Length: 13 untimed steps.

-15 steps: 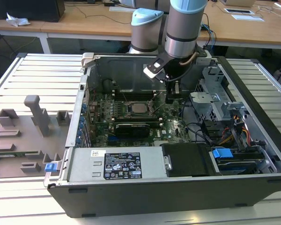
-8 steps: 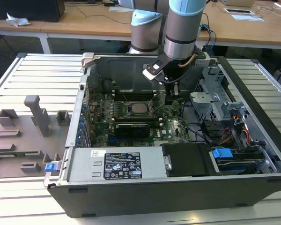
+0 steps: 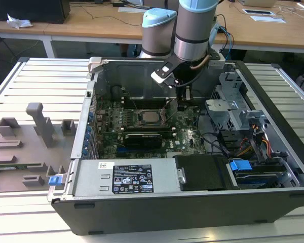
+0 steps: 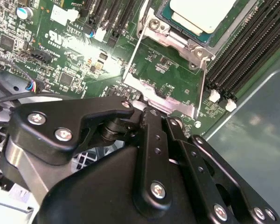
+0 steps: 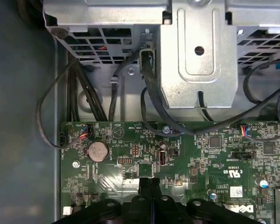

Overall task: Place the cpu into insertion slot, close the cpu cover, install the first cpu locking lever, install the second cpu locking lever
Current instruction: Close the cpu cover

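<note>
at the middle of the motherboard (image 5: 200,156): the cpu (image 4: 203,11) lies flat in the socket (image 4: 164,32), pale metal top up, well in from every board edge.
case (image 3: 142,202): open computer case lying on a slatted table (image 3: 40,76); the board lies on its floor.
cover (image 4: 161,99): raised on its hinge, which sits on the socket side nearest the gripper; two thin side bars rise to a shiny free edge, and green board shows through the window.
gripper (image 4: 151,116): fingers pressed together with no gap and nothing between them; tips right at the cover's free edge; whether they touch it or stand just apart cannot be told.
key relation: in the exterior view the cpu and socket lie to the left of the gripper, beyond the hinge; the upright cover stands between the tips and the cpu; its free edge runs crosswise to the fingers.
arm: the single arm comes down into the case from over its far wall.
memory slots (image 4: 252,42): long, black, flanking the socket, apart from the tips.
step in hand (judged): closing the cover; the cpu looks seated, the cover is not yet down.
</note>
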Tool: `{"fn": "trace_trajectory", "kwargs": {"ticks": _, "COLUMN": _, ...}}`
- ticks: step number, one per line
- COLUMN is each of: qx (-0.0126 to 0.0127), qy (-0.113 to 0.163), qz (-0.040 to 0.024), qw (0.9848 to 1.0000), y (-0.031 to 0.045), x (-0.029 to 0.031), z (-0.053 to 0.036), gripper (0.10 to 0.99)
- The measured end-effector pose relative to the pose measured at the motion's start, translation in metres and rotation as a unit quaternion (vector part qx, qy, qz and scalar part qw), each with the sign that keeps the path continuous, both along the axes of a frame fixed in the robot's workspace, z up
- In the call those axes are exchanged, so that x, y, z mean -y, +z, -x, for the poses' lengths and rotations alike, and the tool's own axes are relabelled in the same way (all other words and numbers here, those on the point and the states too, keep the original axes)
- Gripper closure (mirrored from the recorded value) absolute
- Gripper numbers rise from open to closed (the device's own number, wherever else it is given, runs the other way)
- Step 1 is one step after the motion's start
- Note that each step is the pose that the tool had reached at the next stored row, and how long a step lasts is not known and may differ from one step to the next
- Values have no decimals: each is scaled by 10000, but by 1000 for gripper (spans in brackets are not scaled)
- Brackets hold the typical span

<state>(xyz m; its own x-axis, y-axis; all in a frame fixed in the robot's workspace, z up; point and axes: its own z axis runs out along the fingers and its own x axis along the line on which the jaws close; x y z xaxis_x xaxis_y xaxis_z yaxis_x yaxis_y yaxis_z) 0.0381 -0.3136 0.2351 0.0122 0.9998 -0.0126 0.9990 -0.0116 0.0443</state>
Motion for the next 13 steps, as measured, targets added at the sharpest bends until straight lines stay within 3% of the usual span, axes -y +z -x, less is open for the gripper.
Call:
{"fn": "trace_trajectory", "kwargs": {"ticks": 6, "qx": 0, "qy": 0, "qz": 1, "qw": 10000, "y": 150, "x": 0, "z": 0, "gripper": 980}}
{"fn": "trace_trajectory", "kwargs": {"ticks": 13, "qx": 0, "qy": 0, "qz": 2, "qw": 10000, "y": 155, "x": 0, "z": 24, "gripper": 980}}
